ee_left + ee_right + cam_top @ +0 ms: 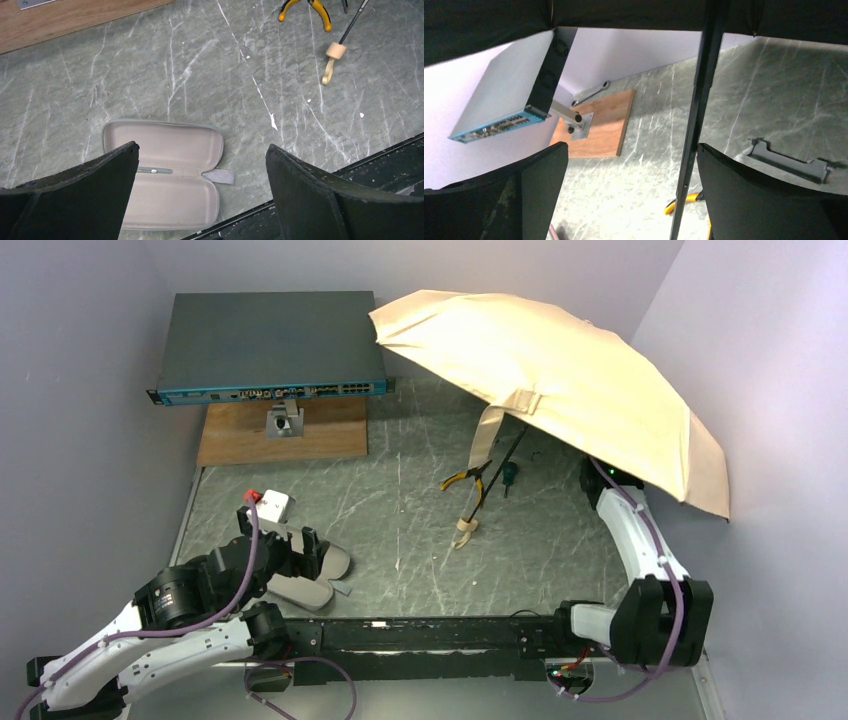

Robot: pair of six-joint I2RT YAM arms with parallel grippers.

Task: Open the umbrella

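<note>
The umbrella stands open. Its tan canopy [560, 380] spreads over the back right of the table, with the strap [490, 430] hanging under it. The black shaft [492, 480] slants down to the cream handle [464, 530], which rests on the table; the left wrist view shows the handle [334, 52] too. My right arm [625, 515] reaches under the canopy, which hides its gripper from above. In the right wrist view my right gripper [631, 145] is open, and the shaft [698, 120] runs between the fingers, close to the right one. My left gripper [202, 147] hangs open over the open pale pink case [165, 145].
A grey network switch [270, 345] sits on a stand over a wooden board [285, 430] at the back left. Yellow-handled pliers [462, 478] and a small screwdriver [508, 476] lie near the shaft. A white block with a red cap [268, 503] sits on my left arm's wrist. Walls close both sides.
</note>
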